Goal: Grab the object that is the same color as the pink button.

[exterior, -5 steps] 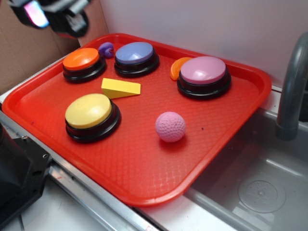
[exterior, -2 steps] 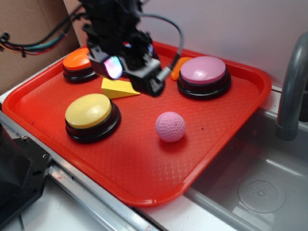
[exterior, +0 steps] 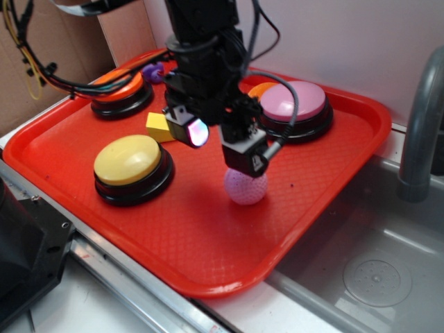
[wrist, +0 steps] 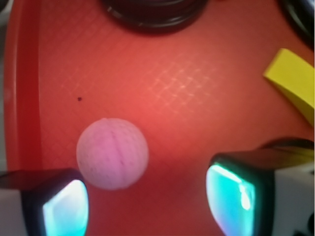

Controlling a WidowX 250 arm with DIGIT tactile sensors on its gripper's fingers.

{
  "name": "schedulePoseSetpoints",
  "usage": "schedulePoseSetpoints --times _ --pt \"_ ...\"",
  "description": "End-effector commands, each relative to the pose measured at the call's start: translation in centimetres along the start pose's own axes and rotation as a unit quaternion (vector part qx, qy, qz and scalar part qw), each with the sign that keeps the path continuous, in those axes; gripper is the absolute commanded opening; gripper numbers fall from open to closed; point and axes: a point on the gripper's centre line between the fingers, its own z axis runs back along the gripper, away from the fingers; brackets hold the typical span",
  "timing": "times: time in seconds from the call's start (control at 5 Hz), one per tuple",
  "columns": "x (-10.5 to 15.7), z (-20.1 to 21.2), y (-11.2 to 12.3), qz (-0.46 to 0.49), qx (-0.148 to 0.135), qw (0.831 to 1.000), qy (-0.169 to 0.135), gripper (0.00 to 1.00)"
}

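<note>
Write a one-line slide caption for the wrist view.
Open gripper poised above the pink ball on the red tray, ball offset toward one finger.

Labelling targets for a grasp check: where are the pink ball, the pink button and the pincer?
pink ball (wrist: 112,153), wrist view, centre of its dimpled surface.
pink button (exterior: 302,100), exterior view, dome top.
pincer (wrist: 147,199), wrist view, gap between fingertips.

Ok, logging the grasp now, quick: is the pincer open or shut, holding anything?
Pincer: open, holding nothing; the pink ball lies on the tray between its fingers.
</note>
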Motion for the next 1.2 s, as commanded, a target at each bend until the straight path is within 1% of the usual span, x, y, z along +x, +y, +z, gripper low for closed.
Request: schedulePoseSetpoints --times 0.0,0.2,0.4,0.6,0.8,1.0 --pt "0.4 -1.1 -1.0 -0.009 0.005 1.0 -0.009 1.0" --pt "0.5 -1.8 -1.3 -0.018 -0.001 1.0 -0.002 1.0" --pt "0.7 -2.8 -1.4 -0.016 -0.002 1.0 0.005 1.0" --pt "0.9 -3.5 -1.6 -0.014 0.008 1.0 0.004 0.98" --pt "0.7 -3.4 -1.6 -0.004 0.006 1.0 -0.004 0.0" --pt "0.5 -3.0 -1.5 -0.001 0.002 1.0 -0.009 0.0"
